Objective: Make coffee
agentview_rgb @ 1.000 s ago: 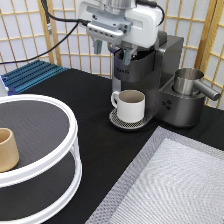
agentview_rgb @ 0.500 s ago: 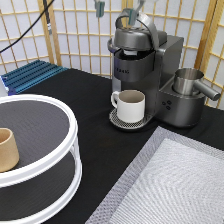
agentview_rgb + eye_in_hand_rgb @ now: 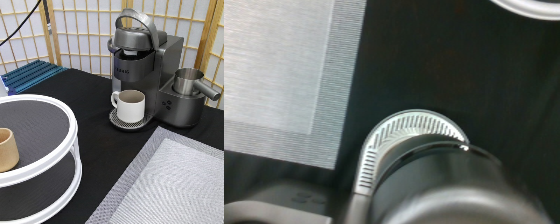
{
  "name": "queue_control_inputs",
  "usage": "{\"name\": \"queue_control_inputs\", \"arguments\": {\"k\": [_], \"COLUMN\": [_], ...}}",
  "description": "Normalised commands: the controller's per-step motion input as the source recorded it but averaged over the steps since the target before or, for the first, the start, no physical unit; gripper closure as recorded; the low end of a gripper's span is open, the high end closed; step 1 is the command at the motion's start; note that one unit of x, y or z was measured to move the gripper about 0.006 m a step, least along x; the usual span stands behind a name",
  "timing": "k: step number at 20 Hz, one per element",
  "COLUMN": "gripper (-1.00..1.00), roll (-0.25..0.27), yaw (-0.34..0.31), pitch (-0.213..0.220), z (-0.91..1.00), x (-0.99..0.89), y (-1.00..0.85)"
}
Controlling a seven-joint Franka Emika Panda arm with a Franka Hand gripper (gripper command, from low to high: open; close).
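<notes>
The grey coffee machine (image 3: 150, 75) stands at the back of the black table with its lid and handle (image 3: 136, 30) raised. A small white shape (image 3: 131, 51) shows in the open chamber under the lid; it looks like the coffee pod, but I cannot tell for sure. A white handled mug (image 3: 130, 106) sits on the machine's round drip tray (image 3: 116, 120). The exterior view does not show my gripper. The wrist view looks down from high up on the machine's dark top (image 3: 441, 185) and the drip tray grille (image 3: 408, 132).
A white two-tier turntable (image 3: 50, 155) at the exterior view's left carries a tan handleless cup (image 3: 7, 148). A grey woven mat (image 3: 170, 185) lies at the bottom right. A metal pitcher (image 3: 189, 81) stands beside the machine. A blue rack (image 3: 30, 75) and a paper screen are behind.
One second ago my gripper hung right over the machine's top. It has since risen out of the exterior view, and the machine's lid and handle now stand in full sight.
</notes>
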Motion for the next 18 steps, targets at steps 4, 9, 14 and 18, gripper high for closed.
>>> {"name": "queue_control_inputs", "arguments": {"k": [4,9,14,18], "gripper": [-1.00,-1.00,-1.00,-1.00], "roll": [-0.004,-0.052,-0.070,-0.048], "yaw": [-0.090,-0.059,-0.055,-0.041], "pitch": [0.047,0.090,0.080,0.065], "z": [-0.24,-0.12,-0.02,-0.11], "x": [0.25,0.07,0.10,0.11], "y": [0.00,0.16,0.17,0.04]}}
